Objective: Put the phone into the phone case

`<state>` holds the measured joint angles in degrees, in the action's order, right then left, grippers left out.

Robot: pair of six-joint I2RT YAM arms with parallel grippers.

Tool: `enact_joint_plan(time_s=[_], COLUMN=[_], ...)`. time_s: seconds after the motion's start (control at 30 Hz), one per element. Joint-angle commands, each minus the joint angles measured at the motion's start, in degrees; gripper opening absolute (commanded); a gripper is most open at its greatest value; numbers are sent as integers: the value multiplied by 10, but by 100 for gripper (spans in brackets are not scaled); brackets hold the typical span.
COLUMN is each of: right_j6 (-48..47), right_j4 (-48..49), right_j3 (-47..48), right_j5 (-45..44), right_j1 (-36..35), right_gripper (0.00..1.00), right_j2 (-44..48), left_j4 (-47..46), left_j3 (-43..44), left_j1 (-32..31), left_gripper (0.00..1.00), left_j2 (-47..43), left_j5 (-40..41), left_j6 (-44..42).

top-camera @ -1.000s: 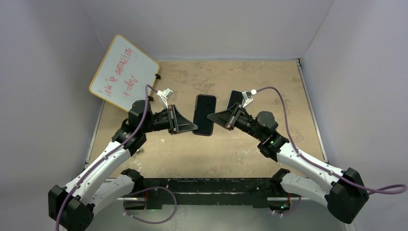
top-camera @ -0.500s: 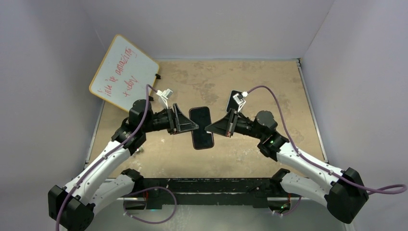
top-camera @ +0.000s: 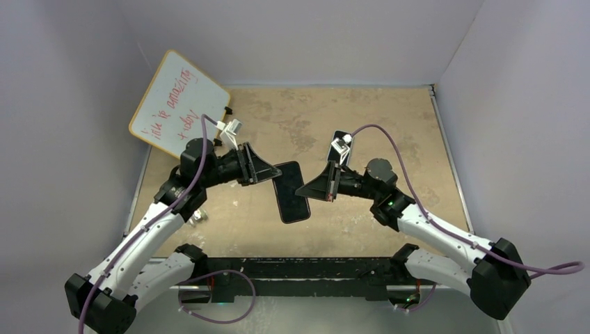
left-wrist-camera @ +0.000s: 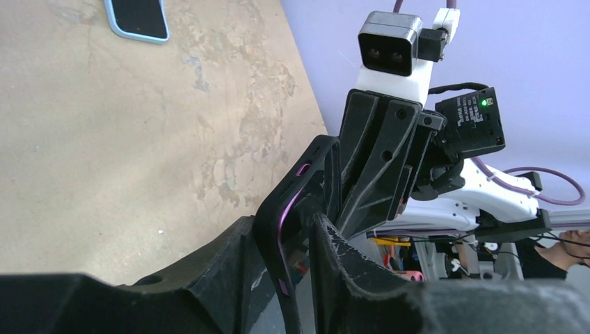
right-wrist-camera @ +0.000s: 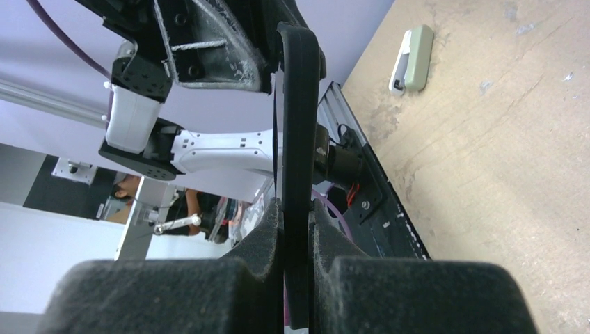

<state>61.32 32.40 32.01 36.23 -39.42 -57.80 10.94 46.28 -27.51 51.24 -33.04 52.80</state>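
A black phone case with a purple inner rim (top-camera: 291, 195) hangs in the air between both grippers, tilted above the middle of the table. My left gripper (top-camera: 277, 174) is closing on its upper left corner, where the case (left-wrist-camera: 292, 202) bends between my fingers (left-wrist-camera: 292, 278). My right gripper (top-camera: 300, 191) is shut on its right edge, and the case (right-wrist-camera: 296, 104) stands edge-on between my pads (right-wrist-camera: 296, 223). The phone (left-wrist-camera: 137, 15), dark with a light blue rim, lies flat on the table behind the right arm and is partly hidden in the top view (top-camera: 337, 135).
A whiteboard with red writing (top-camera: 179, 104) leans at the back left. A small pale green and white object (right-wrist-camera: 412, 59) (top-camera: 198, 217) lies on the table near the left arm's base. The brown table (top-camera: 389, 111) has walls on three sides.
The case has turned counter-clockwise and come down toward the near side. My left gripper has shifted up along it, and my right gripper has moved left and nearer.
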Motion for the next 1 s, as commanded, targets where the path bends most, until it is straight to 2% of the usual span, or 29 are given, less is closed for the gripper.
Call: enact_joint_plan(time_s=[0.0, 0.07, 0.2, 0.33, 0.47, 0.57, 0.6, 0.63, 0.7, 0.77, 0.87, 0.97], right_j6=[-8, -11, -11, -14, -18, -29, -27, -21, -11, -7, 20, 49], right_j4=[45, 41, 40, 39, 34, 26, 27, 33, 41, 48, 94, 145], right_j3=[33, 32, 31, 36, 37, 41, 40, 39, 41, 48, 48, 45], right_j5=[24, 24, 24, 25, 10, 9, 9, 4, -8, -16, -13, -5], right_j1=[-1, 0, -1, -1, -1, 0, -1, 0, 0, 0, 0, 0], right_gripper=[0, 0, 0, 0, 0, 0, 0, 0, 0, 0, 0, 0], right_j2=[-1, -4, -11, -19, -25, -37, -39, -39, -34, -31, -35, -45], left_j4=[2, -13, -32, -6, 86, 113, 117, 118, 116, 108, 79, 23], left_j3=[13, 3, -6, 0, 34, 44, 48, 51, 55, 50, 25, -14], left_j1=[3, 3, 3, 3, 3, 3, 3, 3, 3, 4, 4, 3], left_gripper=[30, 26, 27, 0, 0, 0, 2, 10, 33, 47, 58, 59], left_j2=[-13, -13, -3, -1, 8, 6, 6, 7, 6, 1, -11, -14], left_j5=[21, 11, -15, 7, 64, 81, 79, 72, 54, 36, 13, -21], left_j6=[-32, -27, -23, -40, -78, -81, -79, -74, -63, -50, -26, 8])
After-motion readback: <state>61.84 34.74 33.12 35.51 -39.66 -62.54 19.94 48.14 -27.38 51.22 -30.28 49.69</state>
